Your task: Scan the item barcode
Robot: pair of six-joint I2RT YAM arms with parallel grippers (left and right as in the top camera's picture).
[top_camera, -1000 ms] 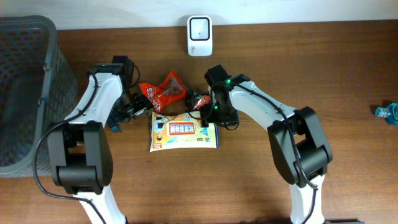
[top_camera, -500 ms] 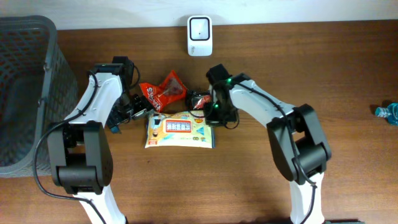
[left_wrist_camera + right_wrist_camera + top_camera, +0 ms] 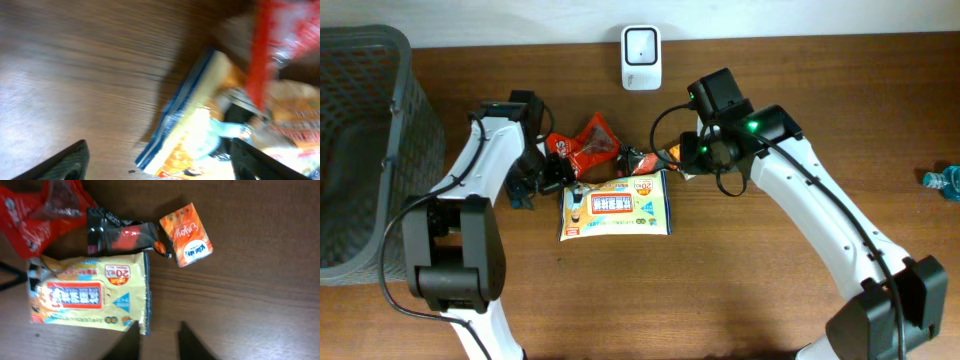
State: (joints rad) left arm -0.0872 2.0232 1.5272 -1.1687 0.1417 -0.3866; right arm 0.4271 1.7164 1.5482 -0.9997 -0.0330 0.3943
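The yellow wipes pack (image 3: 616, 205) lies flat on the table (image 3: 740, 290), label up, just in front of a small cluster of other goods. Behind its left end sits a crumpled red snack bag (image 3: 582, 148). Behind its right end lie a small black-and-red packet (image 3: 640, 158) and, beside that, a little orange packet (image 3: 672, 155). The white scanner (image 3: 640, 57) stands at the far edge of the table, well apart from the pack.

The left gripper (image 3: 542, 178) sits low just beside the pack's left end. Its fingers (image 3: 67, 160) are spread wide and grasp nothing; from its own camera the pack's blue-edged end shows between them, blurred.

The right gripper (image 3: 692, 158) hangs over the table near the orange packet. In its wrist view its two dark fingers (image 3: 192, 342) stand apart with bare wood between them, just off the pack's right corner, so it is released and empty.

A grey basket (image 3: 365, 150) stands at the left side of the table, and a small blue wrapper (image 3: 945, 182) lies at the far right edge.
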